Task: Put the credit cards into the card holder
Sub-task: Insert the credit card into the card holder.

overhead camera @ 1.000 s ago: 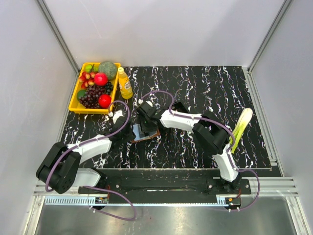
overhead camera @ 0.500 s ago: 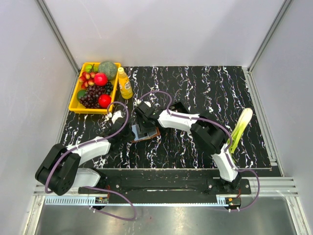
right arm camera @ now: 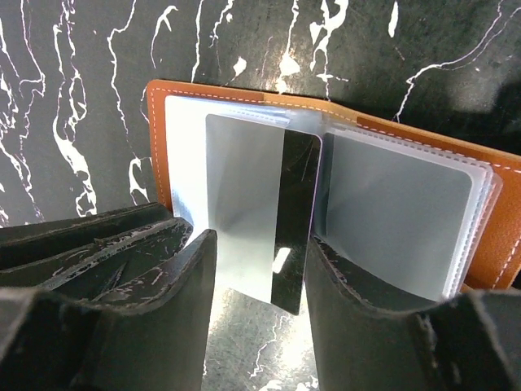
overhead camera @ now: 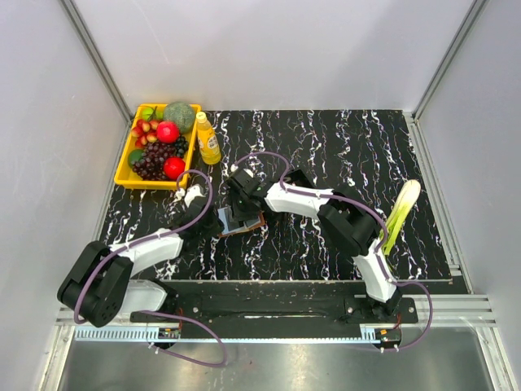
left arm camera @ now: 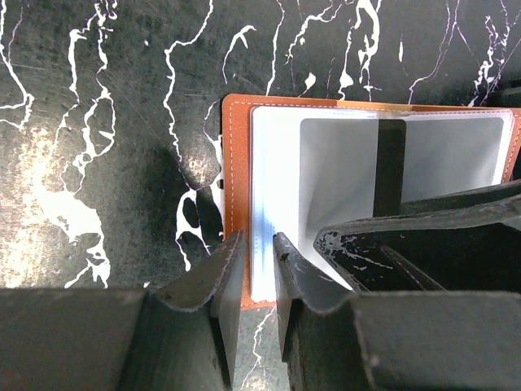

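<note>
Nearly closed left pincer [left arm camera: 259, 244] nipping card holder [left arm camera: 236, 163] edge, half-spread right pincer [right arm camera: 259, 244] clamping credit card [right arm camera: 244, 195] sides

The left arm [overhead camera: 151, 247] stretches low and slantwise from its base toward the table's middle. The left gripper [left arm camera: 259, 244] has its jaws nearly together, pinching the holder [left arm camera: 232, 163] by its edge. The right arm [overhead camera: 309, 199] folds back leftward from its elbow. The right gripper [right arm camera: 260, 244] points down, its jaws half apart and pressed on either side of a card [right arm camera: 244, 204].
</note>
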Robot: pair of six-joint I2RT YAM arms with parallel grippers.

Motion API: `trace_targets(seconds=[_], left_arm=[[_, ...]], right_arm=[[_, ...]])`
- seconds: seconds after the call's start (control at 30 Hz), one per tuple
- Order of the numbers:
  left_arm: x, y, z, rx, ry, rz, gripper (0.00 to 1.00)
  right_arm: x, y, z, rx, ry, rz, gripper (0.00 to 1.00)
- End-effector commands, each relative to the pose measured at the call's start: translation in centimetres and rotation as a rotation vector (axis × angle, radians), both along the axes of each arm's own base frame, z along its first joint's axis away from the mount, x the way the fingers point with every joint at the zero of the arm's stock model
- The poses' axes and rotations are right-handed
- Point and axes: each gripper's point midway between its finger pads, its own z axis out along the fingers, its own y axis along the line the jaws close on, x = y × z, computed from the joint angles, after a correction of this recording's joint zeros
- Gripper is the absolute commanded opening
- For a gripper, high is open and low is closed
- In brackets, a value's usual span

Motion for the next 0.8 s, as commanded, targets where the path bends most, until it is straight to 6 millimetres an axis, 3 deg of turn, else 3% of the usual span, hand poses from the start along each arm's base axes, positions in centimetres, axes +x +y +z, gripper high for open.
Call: trace_targets(seconds=[0.0, 0.1, 0.3, 0.47, 0.77], left_arm=[[-2.0, 0.8, -1.9, 0.035, 0.092, -0.004, 0.25], [-2.2, 1.7, -2.0, 0.066, 0.099, 0.022, 0.28], [-2.5, 2.7, -1.4, 0.077, 0.081, 0.073, 0.31], [-2.6, 2.4, -2.3, 0.061, 0.114, 0.072, 0.29], [-2.7, 2.4, -2.6, 0.063, 0.119, 0.07, 0.27]], right_arm=[[-3.7, 2.1, -1.4, 0.079, 0.149, -0.008, 0.52], [-3.6, 1.8, -2.0, 0.056, 0.137, -0.034, 0.52], [-1.0, -1.9, -1.7, -0.134, -0.033, -0.05, 0.54], [0.1, -2.9, -0.1, -0.17, -0.117, -0.033, 0.55], [1.0, -2.6, 3.8, -0.13, -0.186, -0.029, 0.54]])
